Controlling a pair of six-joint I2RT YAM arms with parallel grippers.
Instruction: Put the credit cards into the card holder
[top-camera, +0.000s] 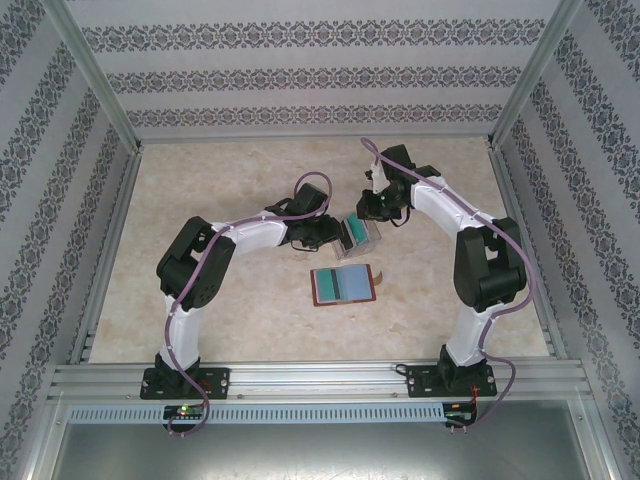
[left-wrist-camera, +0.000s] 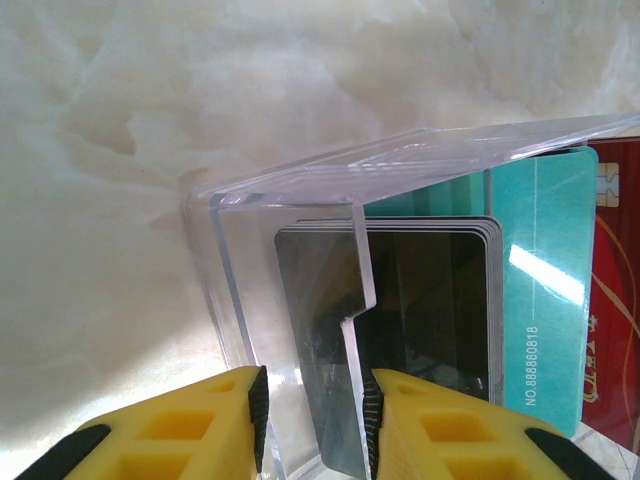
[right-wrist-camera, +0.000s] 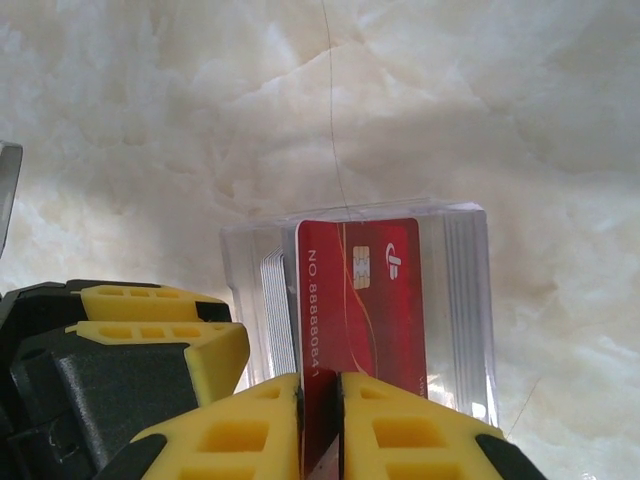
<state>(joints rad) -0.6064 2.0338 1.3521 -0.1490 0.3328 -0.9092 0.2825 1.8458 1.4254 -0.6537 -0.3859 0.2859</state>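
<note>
The clear plastic tray (left-wrist-camera: 300, 190) holds a stack of dark grey credit cards (left-wrist-camera: 430, 300), a teal card (left-wrist-camera: 540, 260) and a red card (left-wrist-camera: 615, 300), all standing on edge. My left gripper (left-wrist-camera: 315, 420) is part open around the tray's end. My right gripper (right-wrist-camera: 320, 420) is closing on the red card (right-wrist-camera: 365, 300), which stands upright inside the tray (right-wrist-camera: 460, 300). In the top view the two grippers meet at the tray (top-camera: 360, 232), left (top-camera: 335, 236) and right (top-camera: 376, 210). The reddish-brown card holder (top-camera: 318, 285) lies open on the table nearer the arm bases, teal showing inside it.
The marble-patterned tabletop (top-camera: 220, 190) is bounded by metal frame posts and patterned walls. The left gripper's yellow fingers (right-wrist-camera: 150, 340) sit close beside the right gripper. A small tan object (top-camera: 382, 272) lies just right of the card holder.
</note>
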